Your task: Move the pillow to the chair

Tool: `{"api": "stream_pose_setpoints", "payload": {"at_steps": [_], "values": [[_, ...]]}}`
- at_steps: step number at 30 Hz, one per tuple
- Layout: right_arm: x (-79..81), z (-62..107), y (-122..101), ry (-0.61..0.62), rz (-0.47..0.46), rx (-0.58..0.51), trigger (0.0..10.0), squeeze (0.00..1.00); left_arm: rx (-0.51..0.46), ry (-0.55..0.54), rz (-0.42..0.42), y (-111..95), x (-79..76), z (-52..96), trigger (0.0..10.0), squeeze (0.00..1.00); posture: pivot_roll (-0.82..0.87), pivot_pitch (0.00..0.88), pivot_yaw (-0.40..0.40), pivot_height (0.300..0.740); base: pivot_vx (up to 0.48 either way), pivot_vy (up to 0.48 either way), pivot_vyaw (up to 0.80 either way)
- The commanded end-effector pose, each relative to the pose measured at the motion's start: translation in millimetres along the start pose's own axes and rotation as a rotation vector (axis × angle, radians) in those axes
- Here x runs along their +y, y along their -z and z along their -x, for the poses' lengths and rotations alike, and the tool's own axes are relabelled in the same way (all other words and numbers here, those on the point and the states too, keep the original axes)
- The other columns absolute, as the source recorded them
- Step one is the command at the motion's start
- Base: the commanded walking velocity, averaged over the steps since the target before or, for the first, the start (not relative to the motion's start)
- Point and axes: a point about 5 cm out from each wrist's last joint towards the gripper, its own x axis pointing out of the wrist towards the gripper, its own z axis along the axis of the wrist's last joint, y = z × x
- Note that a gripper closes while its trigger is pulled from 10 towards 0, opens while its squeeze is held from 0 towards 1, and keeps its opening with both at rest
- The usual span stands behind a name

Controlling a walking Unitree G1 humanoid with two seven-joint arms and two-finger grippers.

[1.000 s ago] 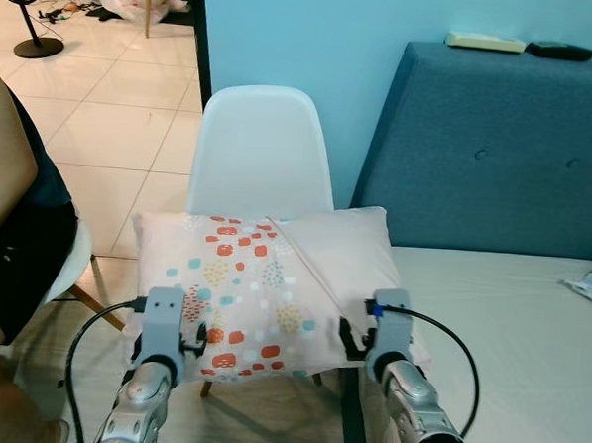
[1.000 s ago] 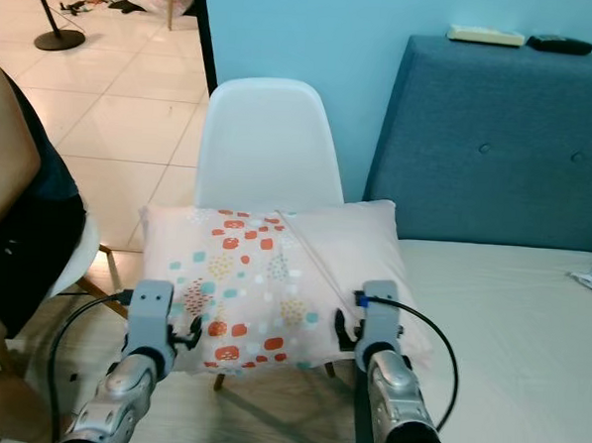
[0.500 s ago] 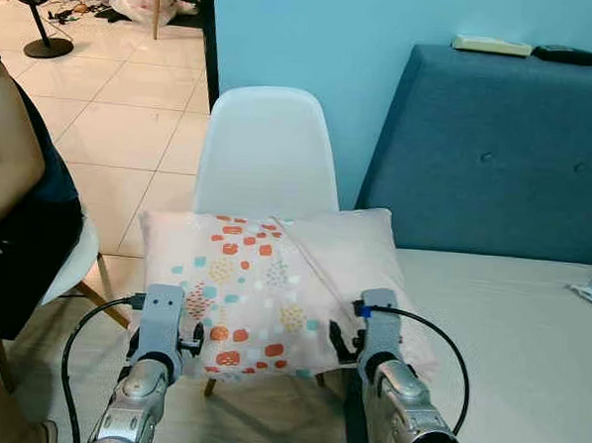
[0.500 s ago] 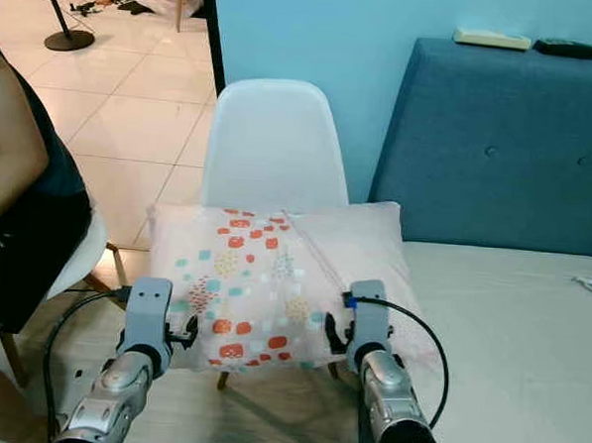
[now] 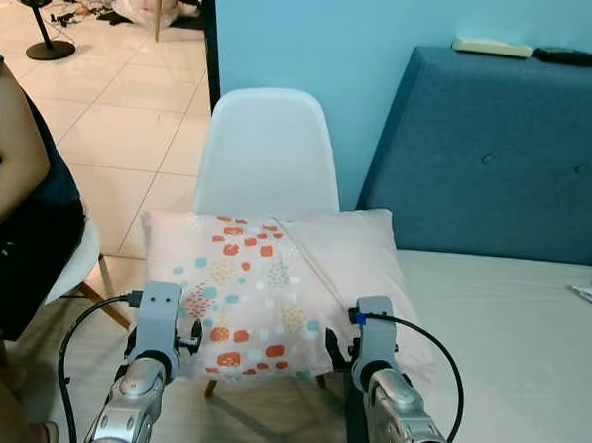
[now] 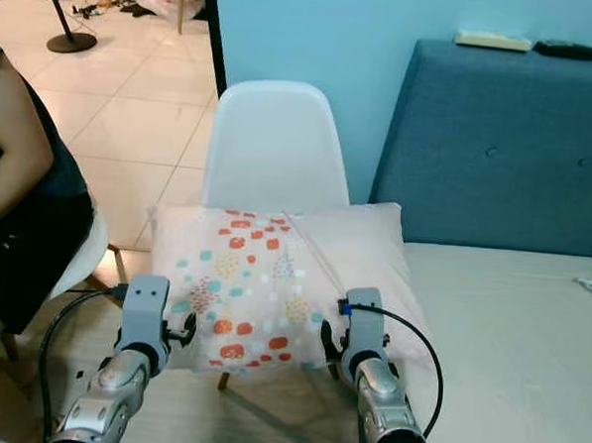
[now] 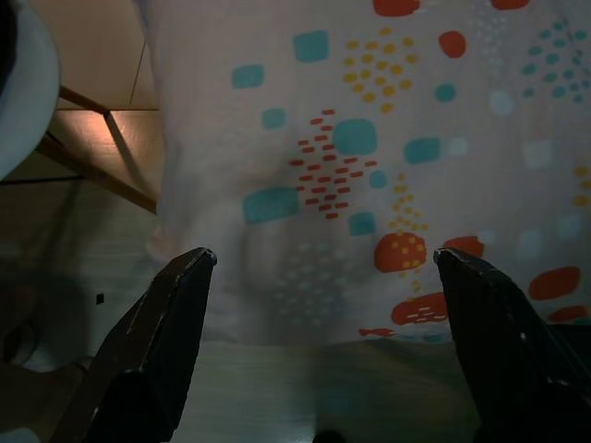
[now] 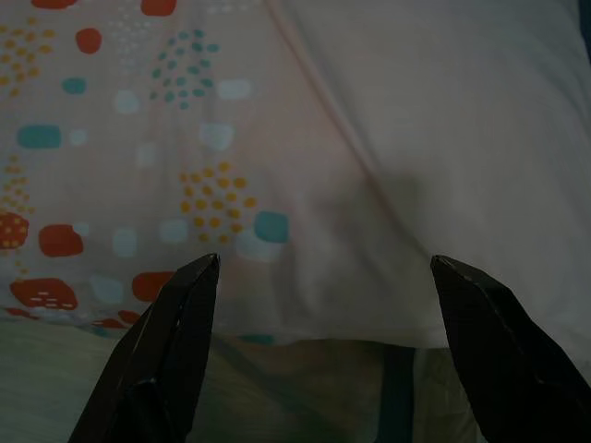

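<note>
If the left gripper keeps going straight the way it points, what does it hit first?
Most likely the pillow's near edge: the left gripper is open and aimed at its patterned half on the white chair. The gap is hard to judge.

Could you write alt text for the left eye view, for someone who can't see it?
A patterned pillow lies on a white chair beside a blue bed. The left tool and right tool sit at its near edge.
</note>
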Motion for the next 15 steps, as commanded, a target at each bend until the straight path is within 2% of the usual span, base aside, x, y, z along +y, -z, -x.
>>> {"api": "stream_pose_setpoints", "payload": {"at_steps": [1, 3, 15], "values": [[-1.1, 1.2, 1.4, -0.006, -0.011, 0.0, 10.0, 0.0, 0.035, 0.01, -0.004, 7.5, -3.8, 2.1, 10.0, 0.0, -0.03, 0.073, -0.057, 0.74, 0.0, 0.0, 0.0], [-1.0, 1.0, 1.4, -0.011, -0.023, 0.004, 10.0, 0.0, 0.038, 0.01, -0.003, 8.4, -4.1, 2.3, 10.0, 0.0, -0.03, 0.073, -0.057, 0.74, 0.0, 0.0, 0.0], [-4.3, 3.7, 7.0, -0.019, -0.035, 0.037, 10.0, 0.0, 0.041, 0.021, -0.002, 8.8, -12.0, 1.0, 10.0, 0.0, -0.05, 0.063, -0.059, 0.74, 0.0, 0.0, -0.8]]}}
